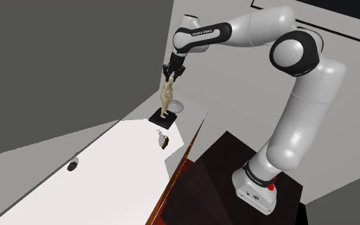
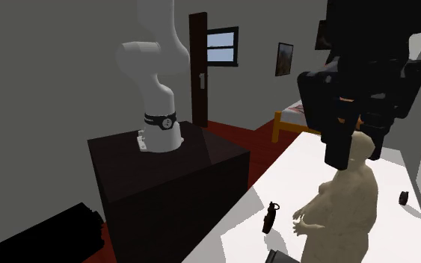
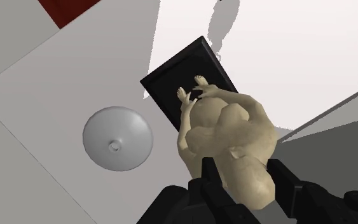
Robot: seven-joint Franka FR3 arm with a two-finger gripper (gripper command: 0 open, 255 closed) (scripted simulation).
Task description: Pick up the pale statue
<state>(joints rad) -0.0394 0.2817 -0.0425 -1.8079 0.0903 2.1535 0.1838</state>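
Two black fingers [image 3: 210,181] of the hand [image 3: 244,175] pinch the head of the pale beige statue of a standing figure [image 3: 225,130], one on each side. The statue is upright on its black square base [image 3: 184,76] at the far end of the white bench [image 1: 108,172], close to the far edge and nearer the edge on the shoulder view's left. Whether the base touches the bench I cannot tell. A grey round dome with a small knob [image 3: 117,138] lies just beside the base, apart from it. Nearer along the bench, by the right edge, lies a small dark brown object with a loop [image 1: 164,141]. A second small dark object [image 1: 73,165] sits by the opposite edge, well apart, with open white surface between them. A grey wall [image 1: 63,64] rises behind the far edge. The dark box stand [image 1: 223,185] is beside the bench's right edge.
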